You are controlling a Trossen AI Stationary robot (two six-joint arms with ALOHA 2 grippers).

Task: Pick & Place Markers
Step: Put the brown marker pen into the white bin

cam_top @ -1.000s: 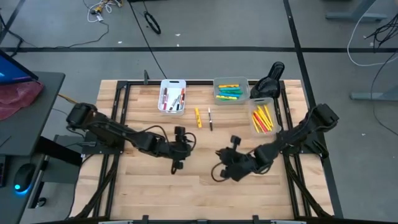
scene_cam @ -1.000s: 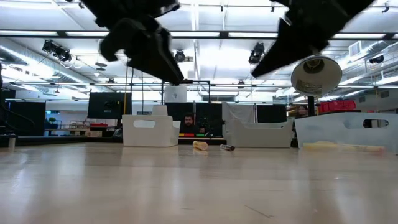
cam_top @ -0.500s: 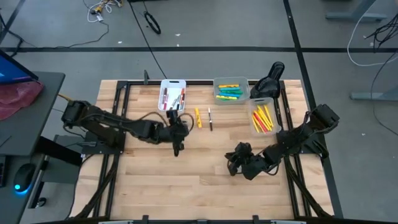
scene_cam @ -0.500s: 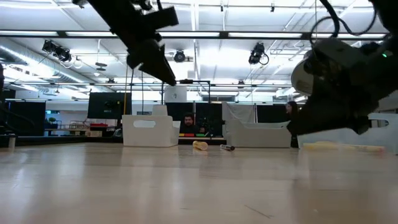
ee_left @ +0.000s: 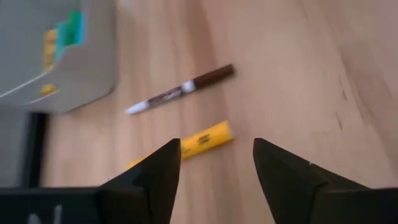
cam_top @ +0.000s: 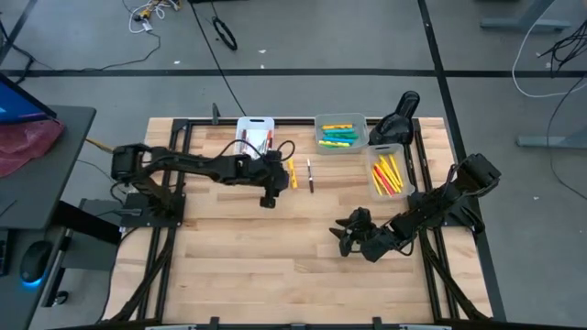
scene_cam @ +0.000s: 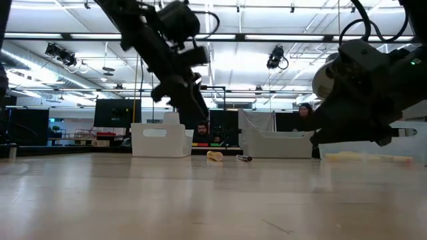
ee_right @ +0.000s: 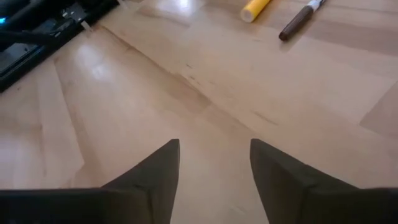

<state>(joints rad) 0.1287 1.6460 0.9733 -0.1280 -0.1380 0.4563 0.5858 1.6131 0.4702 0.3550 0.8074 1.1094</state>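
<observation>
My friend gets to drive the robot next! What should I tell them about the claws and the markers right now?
Left claw: open, empty, hovering just short of the yellow marker.
Right claw: open, empty, over bare wood at the table's right front, nothing close to it.
Loose on the table: the yellow marker and the thin dark marker beside it, lying apart, in front of the bins.
Done: markers already sit in the white bin, the middle bin and the right bin.
Left: pick up the two loose markers and bin them. The left claw looks best placed for the yellow one.
</observation>
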